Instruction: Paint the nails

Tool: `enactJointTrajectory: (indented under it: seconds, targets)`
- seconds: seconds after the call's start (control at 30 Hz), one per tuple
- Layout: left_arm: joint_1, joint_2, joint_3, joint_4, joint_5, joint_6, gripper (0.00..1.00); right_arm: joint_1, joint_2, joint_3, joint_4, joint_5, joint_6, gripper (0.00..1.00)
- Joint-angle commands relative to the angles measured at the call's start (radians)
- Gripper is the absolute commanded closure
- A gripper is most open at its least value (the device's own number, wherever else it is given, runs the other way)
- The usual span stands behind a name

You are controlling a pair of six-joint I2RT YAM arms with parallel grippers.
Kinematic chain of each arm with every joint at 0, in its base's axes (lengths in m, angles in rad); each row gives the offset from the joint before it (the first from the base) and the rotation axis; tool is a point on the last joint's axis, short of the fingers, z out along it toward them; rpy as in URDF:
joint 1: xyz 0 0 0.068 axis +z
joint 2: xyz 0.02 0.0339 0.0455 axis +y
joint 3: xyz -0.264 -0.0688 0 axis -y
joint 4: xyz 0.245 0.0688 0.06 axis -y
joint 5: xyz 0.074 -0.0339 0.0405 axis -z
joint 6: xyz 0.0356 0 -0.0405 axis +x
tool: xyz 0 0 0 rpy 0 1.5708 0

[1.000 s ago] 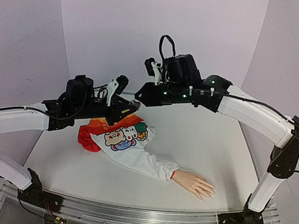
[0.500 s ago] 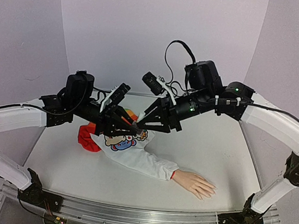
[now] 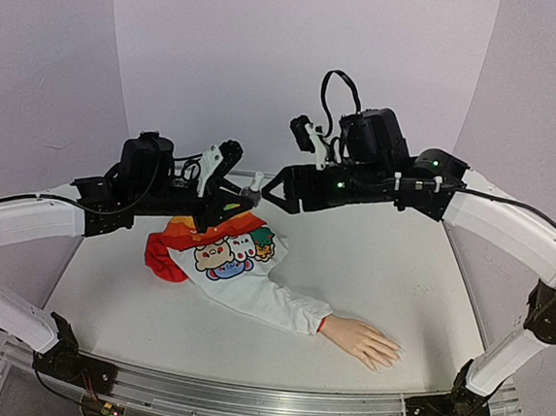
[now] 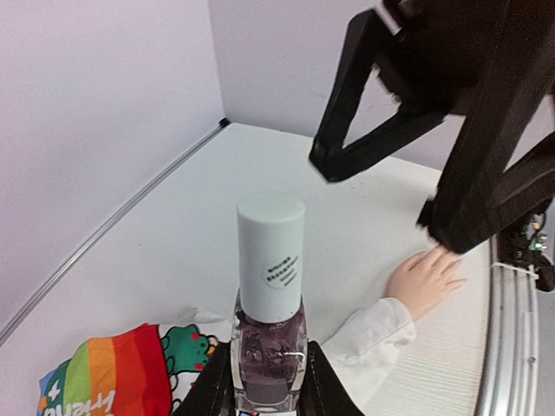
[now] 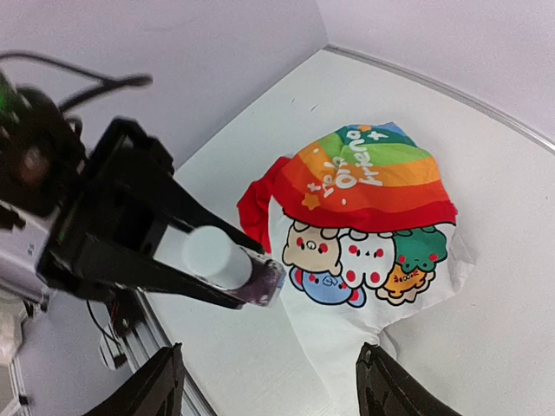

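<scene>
The nails (image 3: 389, 351) on the mannequin hand (image 3: 364, 341) are too small to see from above. In the left wrist view, a dark finger of the right hand (image 4: 381, 199) covers a bit of the mannequin hand. The right hand looks blurry and runs off the top edge. The bottle (image 4: 270, 334) is cut off at the bottom edge. So is the left hand (image 4: 269, 386) holding it. The sleeve of the shirt (image 3: 225, 262) covers where the mannequin hand ends.

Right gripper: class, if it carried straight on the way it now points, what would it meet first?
Probably the pale cap of the nail polish bottle held by the left gripper. The right gripper faces it with open jaws from close by, though depth is hard to judge.
</scene>
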Motion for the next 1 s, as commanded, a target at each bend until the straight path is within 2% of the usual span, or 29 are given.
enactJointTrajectory:
  seconds: [0.0,0.2,0.3,0.4,0.6,0.8,0.97]
  targets:
    - [-0.015,0.037,0.037,-0.003,-0.221,0.027,1.0,0.001,0.067,0.118,-0.007,0.125,0.166,0.35]
    - [-0.03,0.049,0.033,0.011,-0.223,0.032,1.0,0.003,0.164,0.261,-0.106,0.135,0.178,0.43]
    - [-0.032,0.044,0.022,0.029,-0.221,0.028,1.0,0.003,0.198,0.298,-0.132,0.118,0.178,0.45]
    - [-0.034,0.048,0.023,0.033,-0.215,0.024,1.0,0.003,0.226,0.325,-0.14,0.085,0.182,0.52]
    - [-0.036,0.052,0.023,0.04,-0.206,0.021,1.0,0.002,0.259,0.343,-0.143,0.024,0.184,0.65]
    - [-0.036,0.046,0.022,0.046,-0.196,0.019,1.0,0.002,0.272,0.352,-0.145,-0.007,0.174,0.7]
    - [-0.036,0.041,0.018,0.042,-0.184,0.019,1.0,0.002,0.26,0.345,-0.145,0.01,0.161,0.78]
